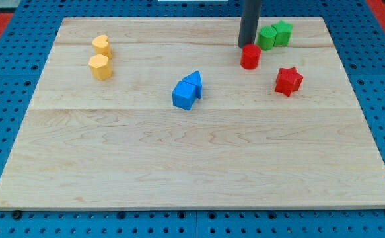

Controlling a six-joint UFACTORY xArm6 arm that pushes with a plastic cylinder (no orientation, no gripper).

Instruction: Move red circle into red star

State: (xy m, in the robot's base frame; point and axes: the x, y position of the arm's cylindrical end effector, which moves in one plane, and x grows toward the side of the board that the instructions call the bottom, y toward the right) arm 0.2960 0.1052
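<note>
The red circle (250,57) is a small red cylinder near the view's top, right of centre. The red star (288,80) lies below and to the right of it, a short gap apart. My dark rod comes down from the view's top edge and my tip (246,45) sits just above the red circle, at its upper-left side, touching or nearly touching it.
Two green blocks (274,34) stand together right of the rod near the top edge. A blue cube (184,96) and a blue triangular block (193,82) touch near the centre. A yellow heart (101,45) and a yellow hexagon (100,67) sit at the upper left. The wooden board (192,165) rests on a blue pegboard.
</note>
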